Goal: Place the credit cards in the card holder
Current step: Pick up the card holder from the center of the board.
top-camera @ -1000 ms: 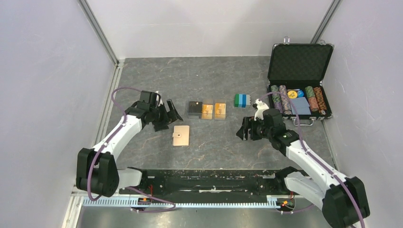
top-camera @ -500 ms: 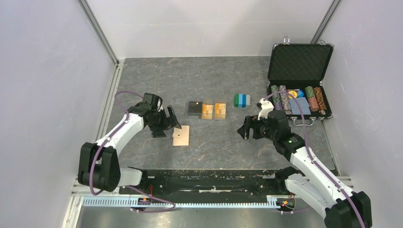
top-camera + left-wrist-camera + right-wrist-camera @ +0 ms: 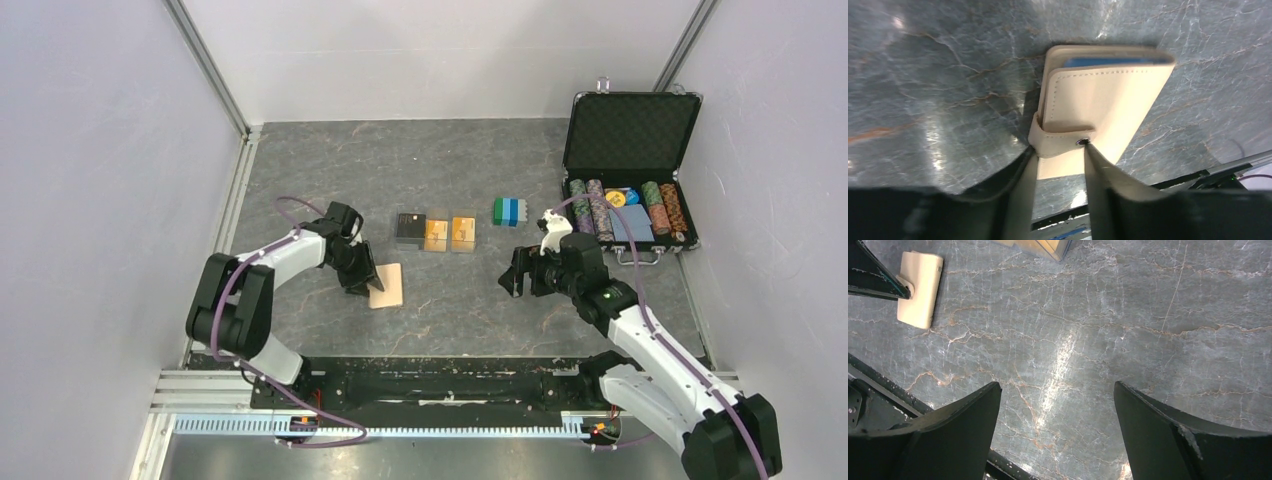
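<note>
Open black chip case (image 3: 630, 135) at far right, green-and-blue block stack (image 3: 508, 211) to its left.

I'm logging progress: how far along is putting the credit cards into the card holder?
Done: nothing yet. All three credit cards lie in a row on the table, outside the card holder. In hand: the left tool pinches its snap tab, which looks fastened. Left: opening it and loading every card; the right tool hangs open, empty.
</note>
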`<control>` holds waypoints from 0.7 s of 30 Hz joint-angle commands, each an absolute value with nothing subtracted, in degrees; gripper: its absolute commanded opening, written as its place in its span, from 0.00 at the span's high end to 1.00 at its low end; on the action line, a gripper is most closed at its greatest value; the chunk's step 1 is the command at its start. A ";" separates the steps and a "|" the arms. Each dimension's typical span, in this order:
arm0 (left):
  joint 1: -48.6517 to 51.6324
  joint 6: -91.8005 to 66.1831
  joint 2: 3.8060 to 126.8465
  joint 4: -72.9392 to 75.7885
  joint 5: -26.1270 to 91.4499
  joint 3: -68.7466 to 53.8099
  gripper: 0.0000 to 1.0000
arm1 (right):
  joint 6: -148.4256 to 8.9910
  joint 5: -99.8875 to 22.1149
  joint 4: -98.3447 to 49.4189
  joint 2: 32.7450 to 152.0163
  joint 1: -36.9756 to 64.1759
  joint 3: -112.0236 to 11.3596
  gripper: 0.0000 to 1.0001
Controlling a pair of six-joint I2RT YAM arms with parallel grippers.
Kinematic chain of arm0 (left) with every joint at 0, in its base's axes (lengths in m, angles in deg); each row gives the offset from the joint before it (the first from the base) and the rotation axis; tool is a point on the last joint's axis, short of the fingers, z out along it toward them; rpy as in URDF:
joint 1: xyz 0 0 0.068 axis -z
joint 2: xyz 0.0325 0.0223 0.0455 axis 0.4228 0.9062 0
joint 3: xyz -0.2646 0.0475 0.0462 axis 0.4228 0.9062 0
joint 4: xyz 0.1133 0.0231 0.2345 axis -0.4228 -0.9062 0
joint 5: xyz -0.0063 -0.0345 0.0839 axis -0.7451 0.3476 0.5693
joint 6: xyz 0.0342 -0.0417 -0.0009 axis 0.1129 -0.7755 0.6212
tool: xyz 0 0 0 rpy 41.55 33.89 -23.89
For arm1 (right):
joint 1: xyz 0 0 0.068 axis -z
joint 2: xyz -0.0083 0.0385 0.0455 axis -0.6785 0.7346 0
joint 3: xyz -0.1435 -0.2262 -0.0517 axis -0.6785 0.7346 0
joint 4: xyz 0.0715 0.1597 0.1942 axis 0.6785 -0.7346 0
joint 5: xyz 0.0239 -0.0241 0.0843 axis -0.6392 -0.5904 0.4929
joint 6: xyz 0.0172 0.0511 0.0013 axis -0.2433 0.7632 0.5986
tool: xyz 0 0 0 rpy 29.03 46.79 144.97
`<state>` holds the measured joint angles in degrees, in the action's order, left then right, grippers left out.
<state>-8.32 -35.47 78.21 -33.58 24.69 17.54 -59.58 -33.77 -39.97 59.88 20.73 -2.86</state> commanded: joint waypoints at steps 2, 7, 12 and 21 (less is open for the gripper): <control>-4.56 -32.49 81.04 -31.79 26.23 15.91 0.73 | -59.93 -31.85 -40.09 61.36 20.85 -4.70 0.13; -0.20 -30.51 78.90 -31.89 26.24 14.10 0.98 | -60.99 -29.49 -40.29 62.04 20.84 -5.78 0.12; 4.36 -29.79 73.96 -31.66 25.06 12.46 0.98 | -60.79 -24.73 -39.53 62.74 20.84 -7.34 0.11; 12.12 -32.15 64.37 -24.25 17.06 12.60 0.98 | -55.51 -13.92 -32.99 64.65 20.85 -7.36 0.11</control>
